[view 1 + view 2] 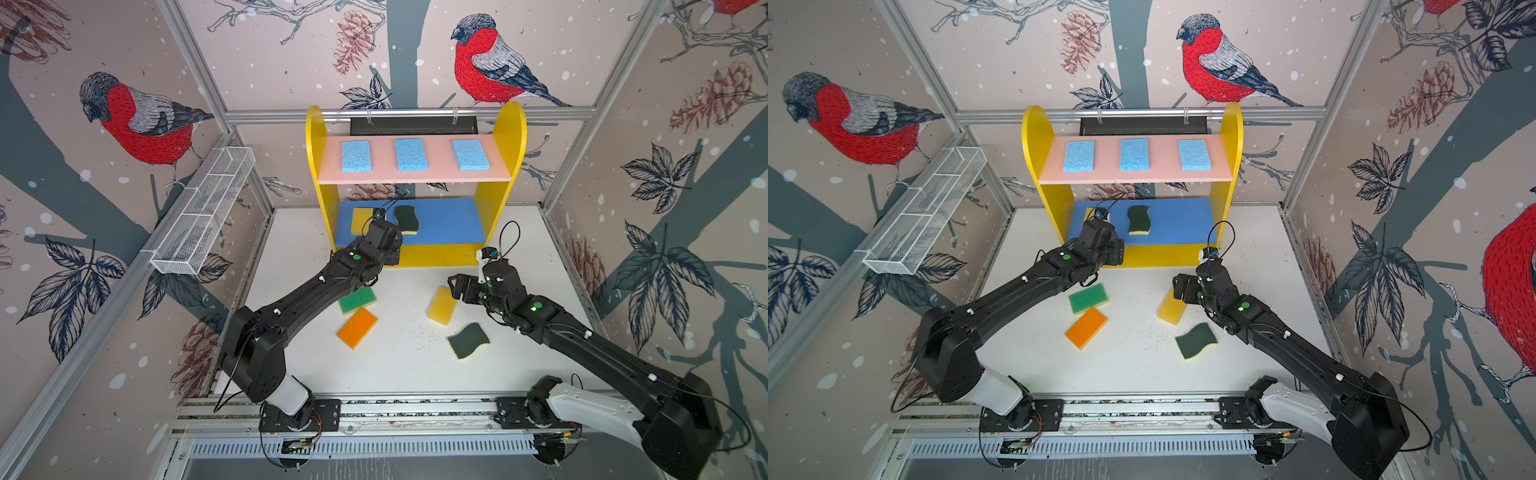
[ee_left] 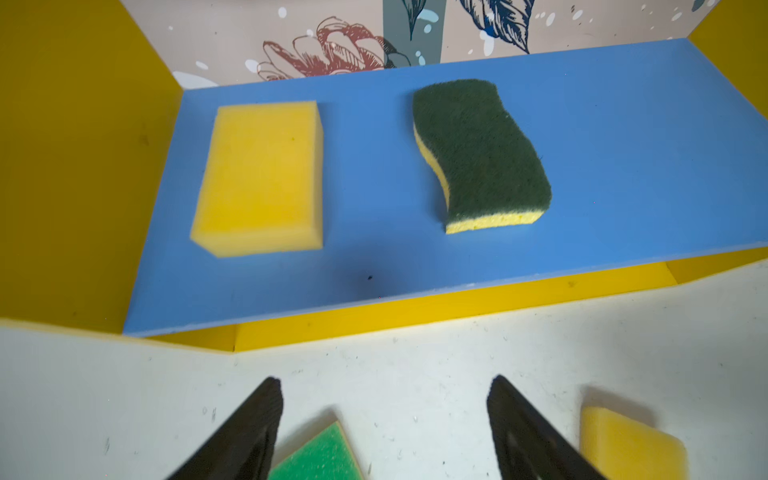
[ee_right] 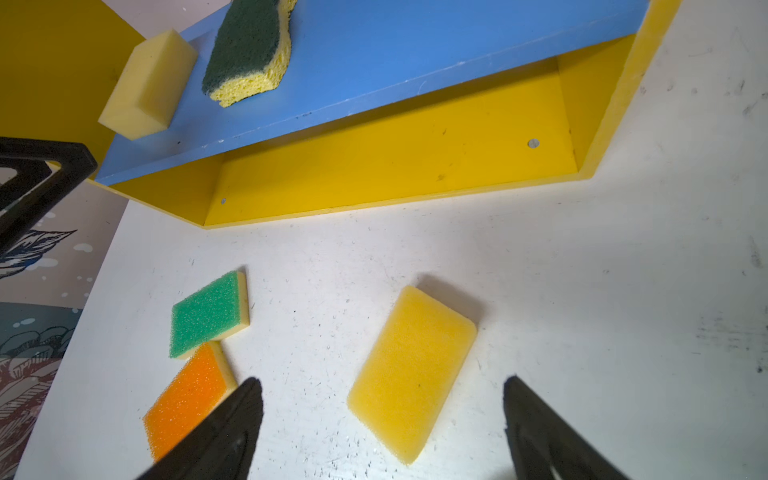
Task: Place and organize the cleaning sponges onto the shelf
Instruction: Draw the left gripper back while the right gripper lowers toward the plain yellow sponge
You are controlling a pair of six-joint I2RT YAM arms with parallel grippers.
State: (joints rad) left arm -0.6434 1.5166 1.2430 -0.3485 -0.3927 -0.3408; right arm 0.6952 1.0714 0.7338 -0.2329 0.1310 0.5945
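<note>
Shelf (image 1: 510, 137) at far centre. Top board: three blue sponges (image 1: 410, 154) in a row. Middle board: yellow sponge (image 2: 262, 178) left, dark-green scourer (image 2: 478, 153) to its right, apart.

Table (image 1: 407, 365): green sponge (image 1: 357, 300) just beside orange sponge (image 1: 357, 328); second yellow sponge (image 3: 411, 370) and second scourer (image 1: 468, 340) on the right.

Left gripper (image 2: 384, 382): jaws released, empty, near shelf front. Right gripper (image 3: 382, 382): jaws released, empty, above second yellow sponge.
</note>
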